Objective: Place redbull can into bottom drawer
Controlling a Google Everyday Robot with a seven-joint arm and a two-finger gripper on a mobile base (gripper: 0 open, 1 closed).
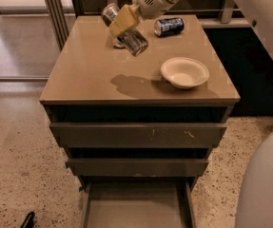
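Half done: my pincer (pixel 123 21) is clamped on the redbull can (pixel 134 42), tilted, above the surface (pixel 86 68) at its back left. The bottom drawer (pixel 136 207) is open; lowering and release remain, I judge.

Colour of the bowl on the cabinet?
Cream-white bowl, camera view; gripper holds redbull can above the cabinet.

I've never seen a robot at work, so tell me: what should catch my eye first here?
The gripper clamps the redbull can tilted in the air over the back of the cabinet top. Below, the bottom drawer stands pulled open; a white bowl sits on the top's right side.
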